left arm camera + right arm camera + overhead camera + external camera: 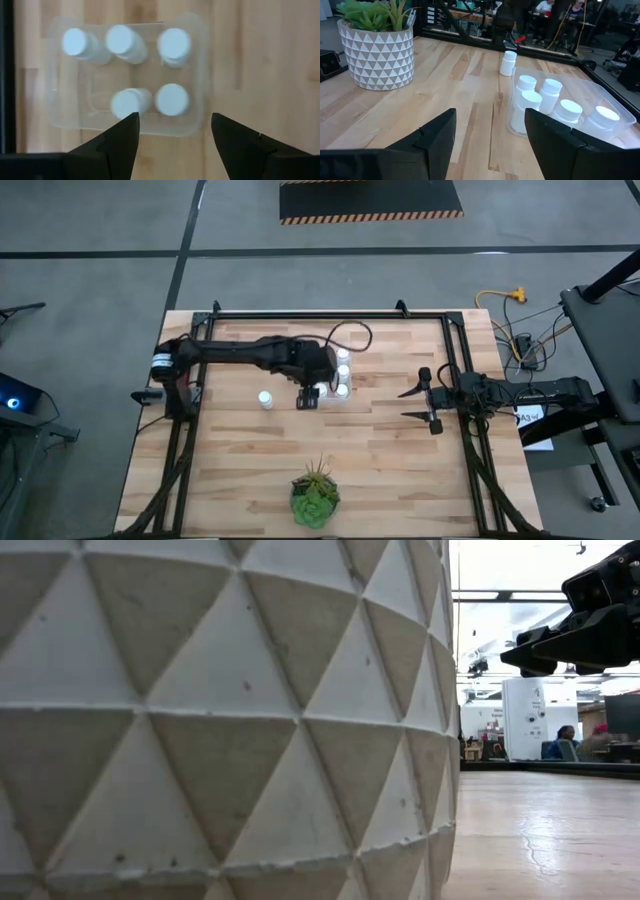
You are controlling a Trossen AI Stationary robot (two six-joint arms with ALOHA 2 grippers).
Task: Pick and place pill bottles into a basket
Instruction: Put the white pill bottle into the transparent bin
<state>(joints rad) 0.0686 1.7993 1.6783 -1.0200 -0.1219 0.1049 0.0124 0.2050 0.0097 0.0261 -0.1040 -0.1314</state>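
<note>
Left pincer (172,131) gapes empty above basket (200,75) holding five bottles (171,99).

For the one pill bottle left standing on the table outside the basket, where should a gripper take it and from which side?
Grip the lone bottle across its round body just below the cap, coming straight down from above. It stands upright on bare wood, apart from the clear basket with five bottles inside, so nothing crowds its sides. The open left gripper hovers over the basket, closest; the right gripper waits, open, at the table's right.

Low view mostly behind plant pot (220,720)
</note>
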